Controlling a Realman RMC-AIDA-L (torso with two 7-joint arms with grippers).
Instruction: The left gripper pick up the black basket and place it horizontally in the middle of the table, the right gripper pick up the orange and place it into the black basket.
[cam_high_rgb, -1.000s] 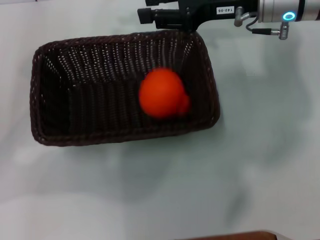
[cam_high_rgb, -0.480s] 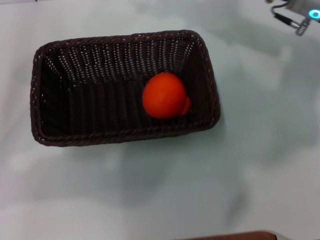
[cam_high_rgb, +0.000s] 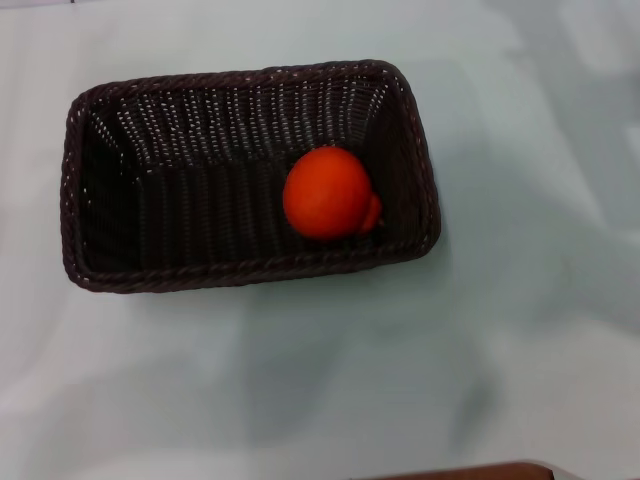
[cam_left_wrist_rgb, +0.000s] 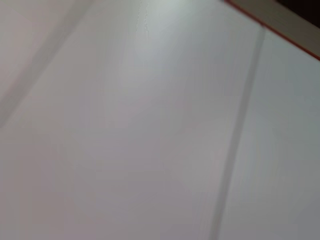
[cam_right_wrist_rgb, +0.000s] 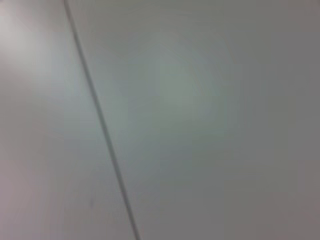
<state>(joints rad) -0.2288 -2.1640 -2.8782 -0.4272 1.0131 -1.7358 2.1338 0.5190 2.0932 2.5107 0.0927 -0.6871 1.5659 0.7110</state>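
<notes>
The black basket (cam_high_rgb: 110, 190) lies lengthwise across the white table (cam_high_rgb: 400, 370), in the upper middle of the head view. The orange (cam_high_rgb: 328, 192) rests inside it, in its right half, close to the right end wall, with its nub pointing right. Neither the left gripper nor the right gripper shows in the head view. The left wrist view and the right wrist view show only plain pale surfaces with a thin dark line, and no fingers.
A dark brown edge (cam_high_rgb: 460, 472) shows at the bottom of the head view. A red-edged strip (cam_left_wrist_rgb: 280, 25) crosses one corner of the left wrist view.
The right arm, above the basket's far right corner a second ago, has pulled away to the upper right and left the head view. The orange has settled in the basket.
</notes>
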